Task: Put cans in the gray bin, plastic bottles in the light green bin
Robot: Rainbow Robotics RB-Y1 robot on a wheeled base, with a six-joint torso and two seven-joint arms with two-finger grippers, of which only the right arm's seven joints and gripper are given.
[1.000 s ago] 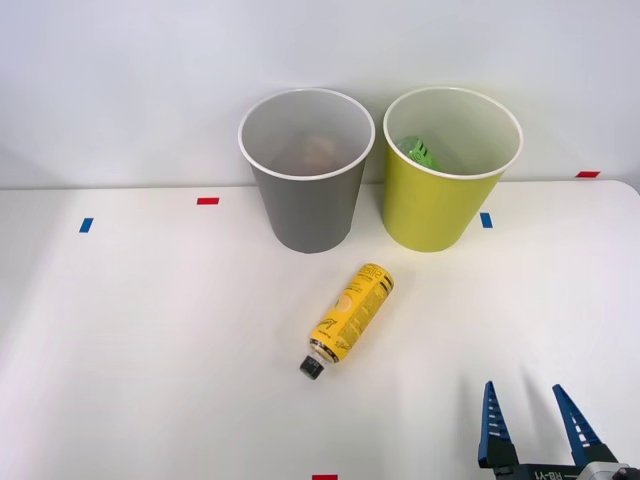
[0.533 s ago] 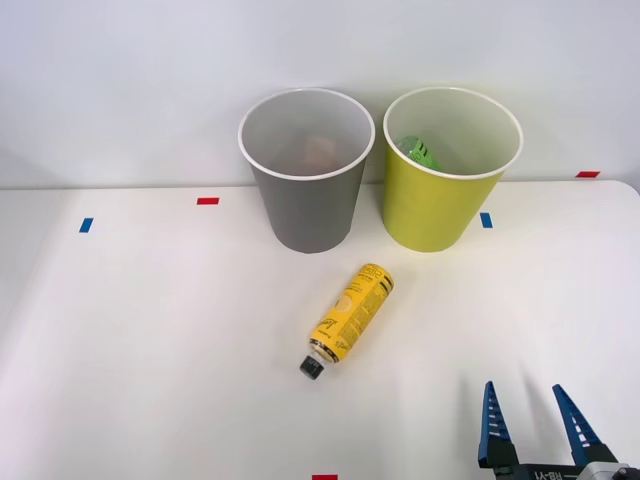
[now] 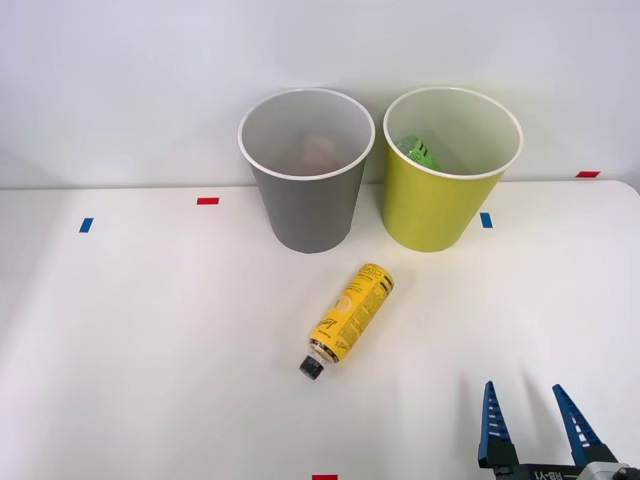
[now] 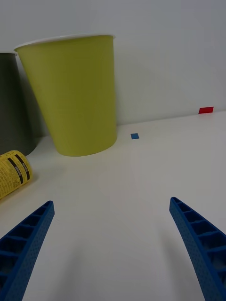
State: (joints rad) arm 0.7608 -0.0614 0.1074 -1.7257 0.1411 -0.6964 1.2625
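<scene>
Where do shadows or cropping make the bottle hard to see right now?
Front view: even light, the yellow bottle fully visible, with a faint shadow beside it on the table. Right wrist view: bottle cut off at the frame edge; the right gripper open.

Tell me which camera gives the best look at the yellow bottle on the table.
The front view: the yellow bottle lies whole on the white table, black cap toward the camera, just in front of the gray bin. The right wrist view catches only its printed base end at the picture's edge.
</scene>
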